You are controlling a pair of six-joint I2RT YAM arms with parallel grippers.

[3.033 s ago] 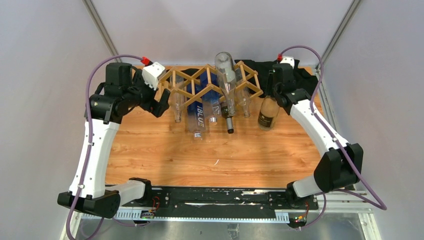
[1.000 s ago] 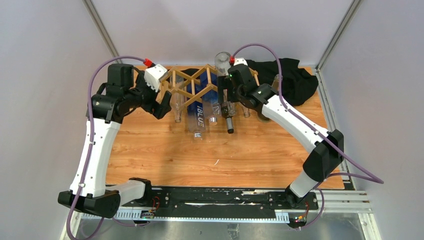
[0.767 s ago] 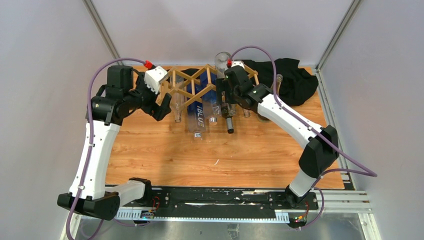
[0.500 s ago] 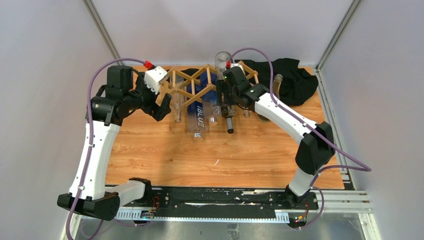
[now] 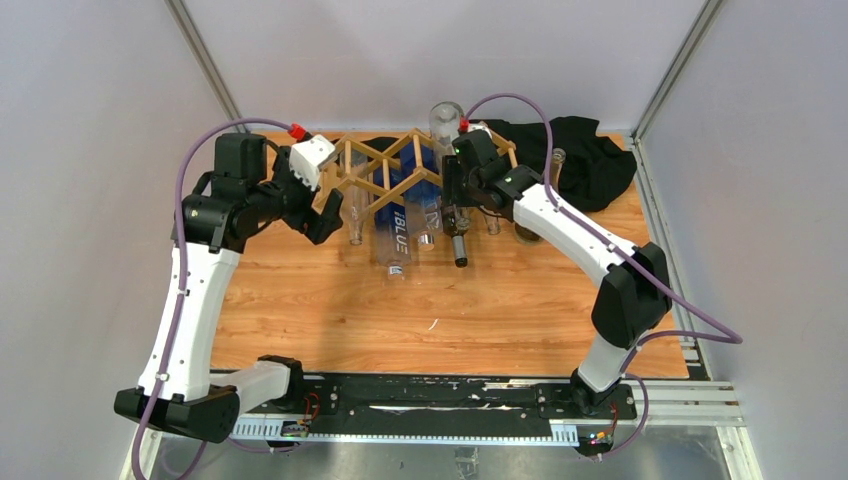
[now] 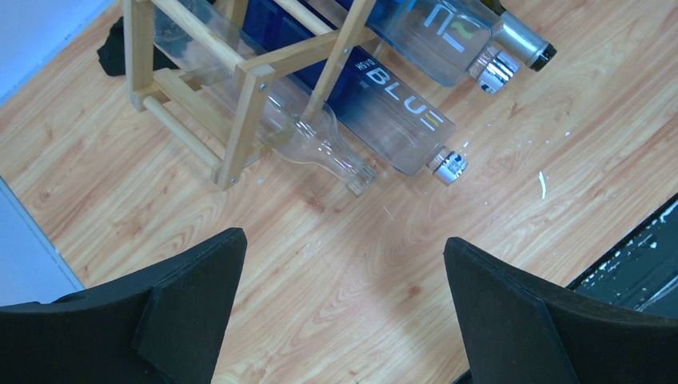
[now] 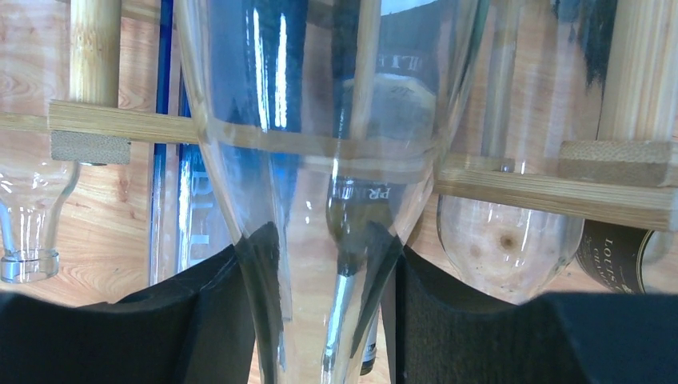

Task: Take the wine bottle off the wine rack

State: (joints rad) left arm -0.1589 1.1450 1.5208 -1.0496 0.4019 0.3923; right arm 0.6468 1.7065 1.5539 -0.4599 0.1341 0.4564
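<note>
Gripping status, right tool (image 7: 320, 264): narrow span, one pad (image 7: 200, 320) on each side of the clear wine bottle (image 7: 320, 160), set where the shoulder tapers to the neck. Reads as holding the glass.
Bottle location: between the right tool's fingers, lying in an upper cell of the wine rack (image 5: 385, 170). Its base is raised beyond the tool and its neck slopes down past it.
Reason for grasp point (judgement): the taper sits just clear of the rack sticks, so the pads get glass, not wood, and the bottle can slide out along the cell.
Left tool (image 6: 344, 312): jaws wide, nothing held, hanging over bare table (image 5: 400, 310) with the rack's end post ahead of it. Probably parked clear of the pull, or ready to steady the rack.
Neighbours: blue bottle (image 6: 400, 104) in a cell below and to the left of the right tool. A dark-capped bottle (image 5: 459, 252) lies directly beneath it.
Hidden: from above, the right arm covers the grasp and most of the bottle.
Hard to read: refraction blurs the pad edges, so firmness of contact is unconfirmed.
Cut off: bottle mouth, below the wrist view; a labelled bottle (image 7: 616, 248) at its right edge.
</note>
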